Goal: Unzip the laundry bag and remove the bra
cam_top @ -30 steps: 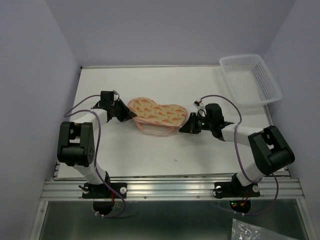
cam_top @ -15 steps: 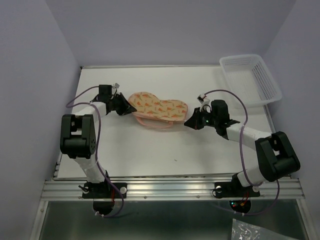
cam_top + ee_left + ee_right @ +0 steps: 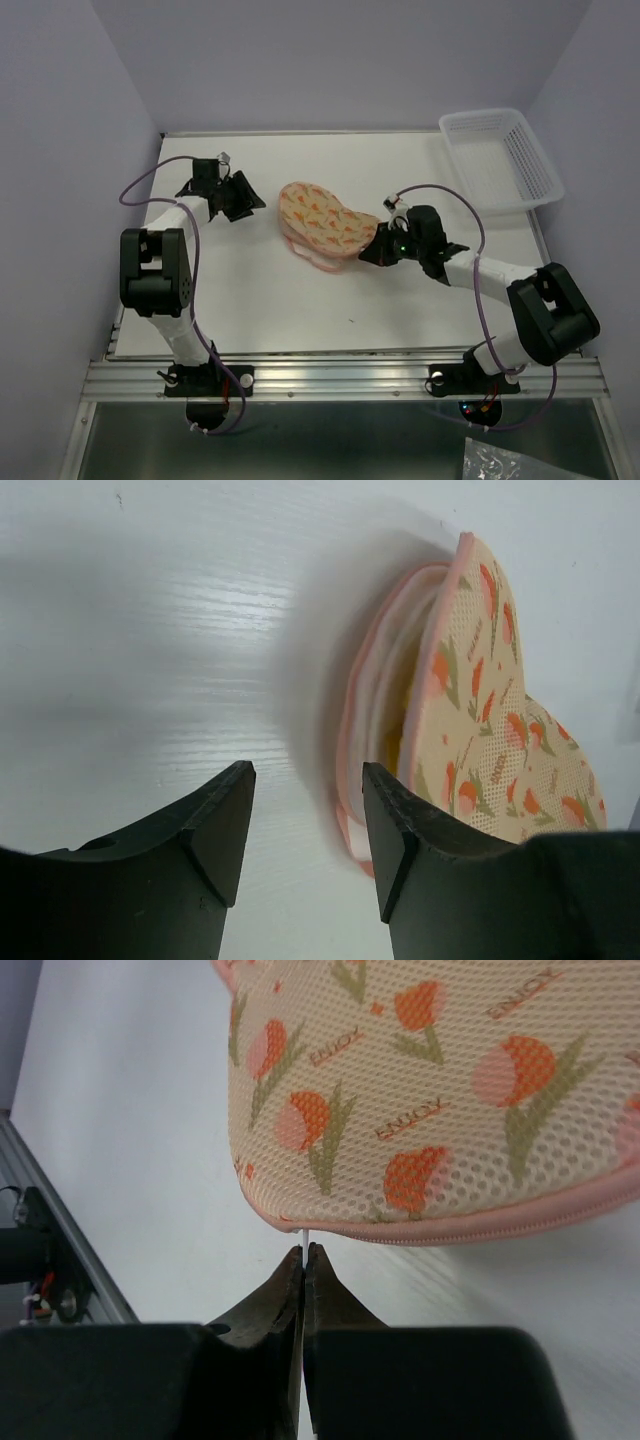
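The laundry bag [image 3: 322,222] lies mid-table, cream mesh with orange tulip marks and pink zip edging. My left gripper [image 3: 256,202] stands open a little to its left, touching nothing. In the left wrist view the left gripper [image 3: 308,780] has bare table between its fingers. Beyond them the bag [image 3: 500,740] gapes along its pink edge, where a sliver of the yellow bra [image 3: 392,752] shows. My right gripper [image 3: 368,254] is at the bag's right end. In the right wrist view the right gripper [image 3: 303,1252] is shut on a thin white tab [image 3: 303,1232] under the bag's [image 3: 430,1090] pink zip seam.
A white plastic lattice basket [image 3: 500,158] sits at the back right corner of the white table [image 3: 300,300]. Purple walls close in the left, right and back sides.
My left gripper opened, let go of the bag's left end and drew back to the left. The bag swung and shifted right. My right gripper stayed shut on the tab.
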`<move>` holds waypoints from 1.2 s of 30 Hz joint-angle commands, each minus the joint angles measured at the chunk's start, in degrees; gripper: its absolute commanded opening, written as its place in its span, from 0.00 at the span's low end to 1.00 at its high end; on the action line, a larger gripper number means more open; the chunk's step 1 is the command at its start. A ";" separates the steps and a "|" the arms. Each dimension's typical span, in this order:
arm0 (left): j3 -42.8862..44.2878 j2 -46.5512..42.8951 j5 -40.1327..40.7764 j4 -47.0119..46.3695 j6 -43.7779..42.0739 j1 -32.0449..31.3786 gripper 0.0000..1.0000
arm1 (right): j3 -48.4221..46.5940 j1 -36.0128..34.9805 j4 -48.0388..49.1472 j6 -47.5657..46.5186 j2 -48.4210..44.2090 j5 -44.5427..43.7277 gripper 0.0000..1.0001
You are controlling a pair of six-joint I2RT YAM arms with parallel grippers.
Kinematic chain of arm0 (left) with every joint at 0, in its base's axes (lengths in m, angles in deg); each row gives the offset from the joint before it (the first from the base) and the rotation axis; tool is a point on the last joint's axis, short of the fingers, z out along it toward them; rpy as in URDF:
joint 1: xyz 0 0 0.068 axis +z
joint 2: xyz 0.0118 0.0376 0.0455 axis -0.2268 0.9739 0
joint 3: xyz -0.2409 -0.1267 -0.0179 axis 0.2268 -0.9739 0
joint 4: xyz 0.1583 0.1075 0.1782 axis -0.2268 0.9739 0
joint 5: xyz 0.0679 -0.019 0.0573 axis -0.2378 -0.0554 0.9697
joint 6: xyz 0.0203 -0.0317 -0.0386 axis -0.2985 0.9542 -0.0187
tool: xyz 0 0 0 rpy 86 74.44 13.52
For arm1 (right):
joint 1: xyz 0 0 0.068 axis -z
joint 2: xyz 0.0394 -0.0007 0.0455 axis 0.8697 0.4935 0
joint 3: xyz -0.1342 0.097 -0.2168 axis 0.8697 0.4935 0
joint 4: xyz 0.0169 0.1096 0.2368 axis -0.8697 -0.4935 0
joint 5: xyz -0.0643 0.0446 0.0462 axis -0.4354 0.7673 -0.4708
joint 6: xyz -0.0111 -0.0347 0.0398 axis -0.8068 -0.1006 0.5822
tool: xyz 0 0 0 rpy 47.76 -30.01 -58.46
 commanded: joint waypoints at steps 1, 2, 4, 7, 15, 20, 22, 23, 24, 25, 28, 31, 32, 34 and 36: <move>-1.61 -2.31 4.25 -0.63 -0.40 -2.28 0.59 | 0.47 -5.35 6.64 9.38 -0.32 -4.21 0.01; -2.14 -2.84 4.17 -0.54 -0.14 -2.54 0.59 | 0.56 -6.14 7.26 10.71 -0.40 -5.08 0.01; -4.69 -5.64 5.22 -0.36 1.00 -3.51 0.59 | 0.82 -8.42 8.67 12.21 -0.67 -5.88 0.01; -8.56 -10.39 6.89 -0.10 3.72 -8.33 0.60 | 1.17 -10.19 10.25 16.59 -0.76 -8.34 0.01; -23.30 -23.12 12.34 -2.55 25.49 -18.62 0.67 | 2.93 -16.24 14.64 19.07 1.52 -12.91 0.01; -27.64 -28.50 14.71 -6.69 35.19 -24.51 0.99 | 2.58 -19.67 18.42 20.30 6.09 -13.17 0.01; -28.34 -29.12 15.94 -7.30 37.82 -25.65 0.99 | 1.44 -21.08 18.52 19.87 6.54 -13.44 0.01; -28.51 -29.29 16.55 -7.30 38.71 -26.62 0.99 | 1.35 -21.09 18.86 19.69 6.45 -13.96 0.01; -28.95 -29.30 16.99 -8.35 39.24 -27.15 0.99 | 1.09 -21.96 19.13 19.43 6.45 -14.14 0.01; -29.13 -29.21 17.08 -8.88 39.59 -27.42 0.99 | 0.82 -22.49 18.87 19.25 6.54 -14.32 0.01; -29.48 -28.51 16.56 -9.94 41.26 -28.73 0.99 | 0.38 -23.11 18.95 19.60 6.80 -15.02 0.01; -30.09 -27.98 16.91 -10.12 43.28 -30.05 0.98 | 0.12 -23.64 19.92 20.21 7.33 -15.55 0.01; -30.53 -27.98 16.91 -10.20 43.81 -30.23 0.98 | -0.06 -23.64 20.01 20.13 7.42 -15.72 0.01; -31.94 -28.41 17.08 -10.12 45.30 -30.49 0.98 | -0.15 -23.64 20.45 20.21 7.33 -16.42 0.01; -32.73 -28.85 17.35 -9.85 45.83 -30.58 0.98 | -0.50 -23.64 20.10 19.95 7.15 -17.21 0.01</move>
